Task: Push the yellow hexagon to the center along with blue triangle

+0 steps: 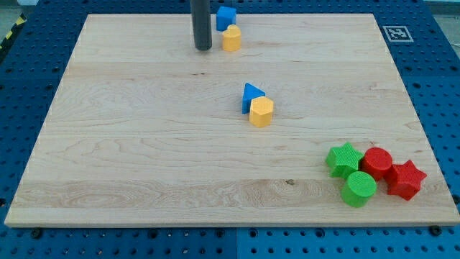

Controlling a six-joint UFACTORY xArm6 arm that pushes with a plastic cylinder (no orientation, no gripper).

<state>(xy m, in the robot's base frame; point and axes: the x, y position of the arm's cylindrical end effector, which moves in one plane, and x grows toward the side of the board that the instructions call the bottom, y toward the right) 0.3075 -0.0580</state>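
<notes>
A yellow hexagon point(261, 112) sits near the board's middle, touching a blue triangle point(251, 96) just above and left of it. My tip point(203, 48) is near the view's top, left of a small yellow block point(231, 38) with a narrow gap between them. A blue block point(226, 17) touches that yellow block from above. The tip is far up and left of the hexagon and triangle.
At the view's bottom right a cluster holds a green star point(343, 159), a red cylinder point(376, 162), a red star point(405, 179) and a green cylinder point(358, 188). The wooden board point(129, 144) lies on a blue pegboard; a marker tag point(397, 33) is at its top right.
</notes>
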